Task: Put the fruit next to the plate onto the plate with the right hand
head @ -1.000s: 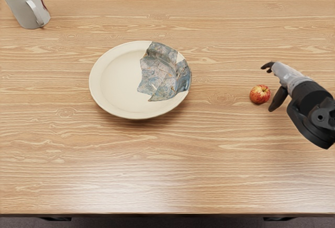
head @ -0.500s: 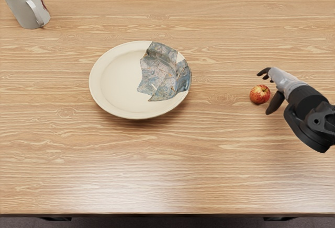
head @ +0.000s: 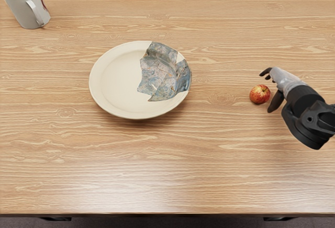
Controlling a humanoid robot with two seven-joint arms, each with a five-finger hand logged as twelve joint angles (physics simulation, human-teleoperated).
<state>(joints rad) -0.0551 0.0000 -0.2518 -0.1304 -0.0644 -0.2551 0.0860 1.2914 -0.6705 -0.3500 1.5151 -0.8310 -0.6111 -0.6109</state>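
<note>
Red apple (head: 259, 94) stays put while my right hand (head: 280, 82) edges in beside it, fingers still spread open, so I have no grasp yet.

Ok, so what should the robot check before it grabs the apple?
1. Apple lies alone, right of the plate: ok.
2. Right hand is beside the apple, fingers spread: ok.
3. Fingers closed on the apple: not ok, not yet.
4. Fingers touching the apple: cannot tell.
5. Room on the plate: ok, it is bare; the blue-grey patch on the right part is its own pattern.
6. Mug out of the way: ok, it is in the far left corner.
</note>
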